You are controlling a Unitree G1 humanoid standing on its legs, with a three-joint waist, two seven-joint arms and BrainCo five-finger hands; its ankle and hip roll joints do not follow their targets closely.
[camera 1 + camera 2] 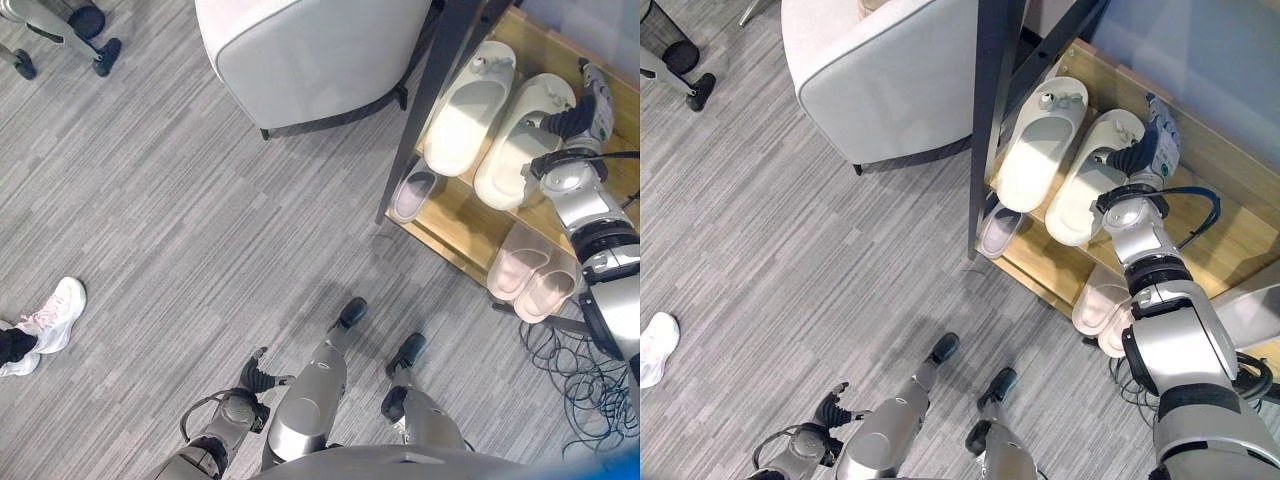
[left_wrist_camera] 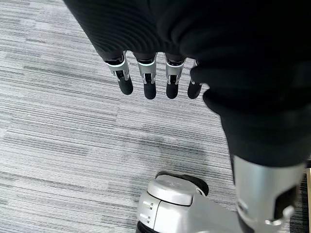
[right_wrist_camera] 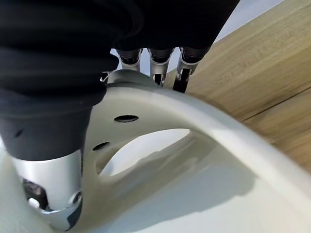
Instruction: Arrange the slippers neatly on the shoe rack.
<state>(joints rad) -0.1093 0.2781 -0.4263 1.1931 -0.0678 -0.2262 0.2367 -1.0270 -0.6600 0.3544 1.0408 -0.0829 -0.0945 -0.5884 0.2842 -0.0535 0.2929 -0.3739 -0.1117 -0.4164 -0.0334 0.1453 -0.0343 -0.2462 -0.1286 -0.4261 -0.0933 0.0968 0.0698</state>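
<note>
Our right hand (image 1: 1137,152) spreads fingers and thumb open at the toe strap of the right cream slipper (image 1: 1087,180), resting beside its mate (image 1: 1040,145) on the shoe rack (image 1: 1220,215); left hand (image 2: 146,73) hangs relaxed above the floor (image 1: 180,220)

Ahead on your right stands the shoe rack (image 1: 455,215): two slippers (image 1: 468,105) side by side on its top shelf, your right hand (image 1: 1145,150) at the outer one's toe. Lower shelf: pair of slippers (image 1: 532,272) below, small slipper (image 1: 414,193) left. Armchair (image 1: 310,55) sits left of the rack.

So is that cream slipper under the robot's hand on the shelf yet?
Yes: the cream slipper lies flat on the shelf, right hand on it.
</note>
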